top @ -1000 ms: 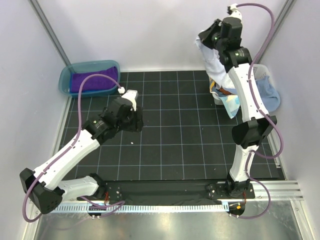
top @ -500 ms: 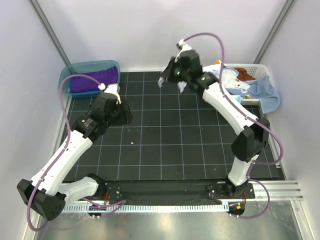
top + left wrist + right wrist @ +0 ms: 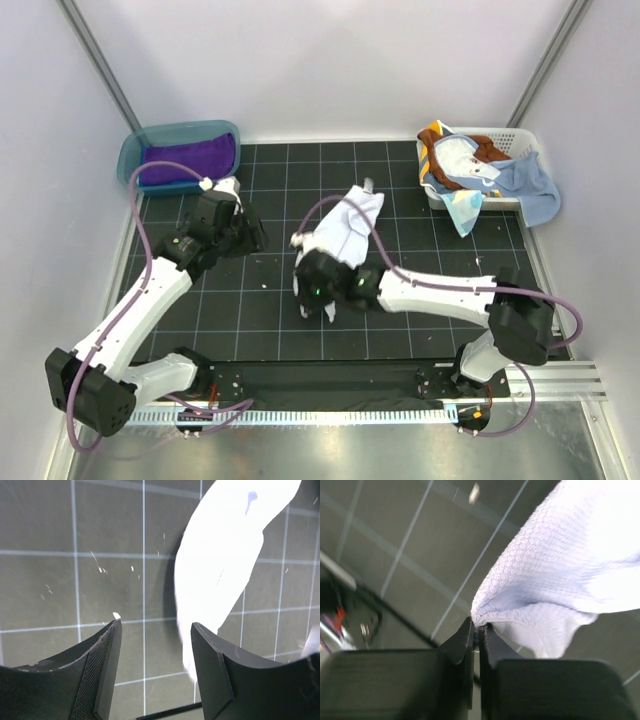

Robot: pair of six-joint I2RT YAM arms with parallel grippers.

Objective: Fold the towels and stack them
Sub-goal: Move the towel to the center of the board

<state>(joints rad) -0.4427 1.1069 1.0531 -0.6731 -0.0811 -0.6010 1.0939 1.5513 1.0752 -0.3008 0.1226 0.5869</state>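
A white towel (image 3: 355,222) lies stretched over the middle of the black grid mat (image 3: 420,250), one end lifted. My right gripper (image 3: 320,300) is shut on its near corner; in the right wrist view the jaws (image 3: 479,627) pinch the towel's edge (image 3: 560,580). My left gripper (image 3: 252,238) hovers over the mat to the left of the towel, open and empty (image 3: 155,625), with the white towel (image 3: 225,565) just ahead of its right finger. A purple towel (image 3: 185,162) lies in the teal tub. Light blue (image 3: 532,188) and orange-brown (image 3: 487,150) towels spill from the basket.
The teal tub (image 3: 128,160) stands at the back left corner, on the mat. The white basket (image 3: 512,135) stands at the back right. Grey walls close in the left, back and right sides. The right arm (image 3: 440,290) stretches low across the mat's near half.
The right arm has swung from high over the basket down to the mat's middle, bringing the white towel along. The left gripper has shifted slightly left and opened a little wider.
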